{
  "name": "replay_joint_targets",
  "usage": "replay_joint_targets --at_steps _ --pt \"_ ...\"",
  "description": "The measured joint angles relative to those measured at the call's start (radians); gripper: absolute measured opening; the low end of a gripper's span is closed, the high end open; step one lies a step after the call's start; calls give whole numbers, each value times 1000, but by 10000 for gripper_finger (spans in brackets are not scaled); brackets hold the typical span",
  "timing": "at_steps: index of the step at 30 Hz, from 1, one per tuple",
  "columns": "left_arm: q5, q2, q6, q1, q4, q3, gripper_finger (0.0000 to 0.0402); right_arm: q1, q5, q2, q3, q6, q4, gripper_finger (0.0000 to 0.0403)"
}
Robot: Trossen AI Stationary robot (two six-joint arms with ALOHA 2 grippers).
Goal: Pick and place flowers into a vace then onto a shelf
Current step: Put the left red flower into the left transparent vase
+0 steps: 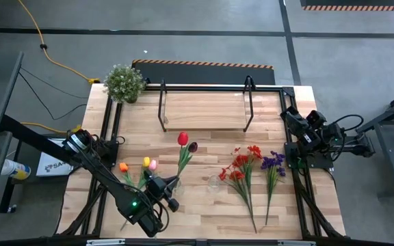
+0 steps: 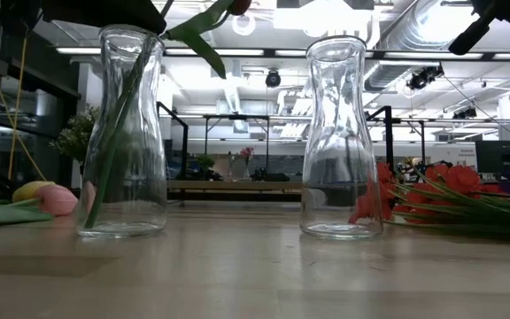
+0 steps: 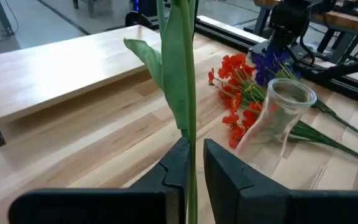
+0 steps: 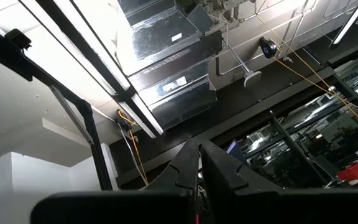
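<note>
My left gripper (image 1: 167,183) hangs over the near middle of the table, shut on a red tulip (image 1: 182,139). Its green stem (image 2: 118,133) runs down into the left clear glass vase (image 2: 124,204), which the gripper hides in the high view. A maroon tulip head (image 1: 192,146) shows beside the red one. An empty vase (image 1: 213,182) stands to the right of it. Orange, yellow and pink tulips (image 1: 146,162) lie on the table to the left. Red sprays (image 1: 241,167) and purple sprays (image 1: 273,162) lie to the right. The shelf (image 1: 204,109) stands at the far side. My right gripper (image 1: 291,117) waits, shut, at the right edge. My left gripper pinches the tulip's green stem (image 3: 191,134) between its two fingers, below the long leaf (image 3: 176,74). The fingers come roughly level from the table's near-left side and lie across the stem. The stem leans, and its lower end (image 2: 94,217) reaches the bottom of the left vase.
A bushy potted plant (image 1: 124,82) stands at the far left corner. Black frame rails (image 1: 108,130) run along both sides of the table. The empty vase (image 3: 284,112) stands close to the red sprays (image 3: 235,93). Bare wood lies between the vases and the near edge.
</note>
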Motion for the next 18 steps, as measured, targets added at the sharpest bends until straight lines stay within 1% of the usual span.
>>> replay_joint_targets --at_steps 8,18 --pt "91 0 0 0 1 0 83 0 0 0 0 0 0 12" --pt "133 -11 0 -1 -4 1 83 0 0 0 0 0 0 12"
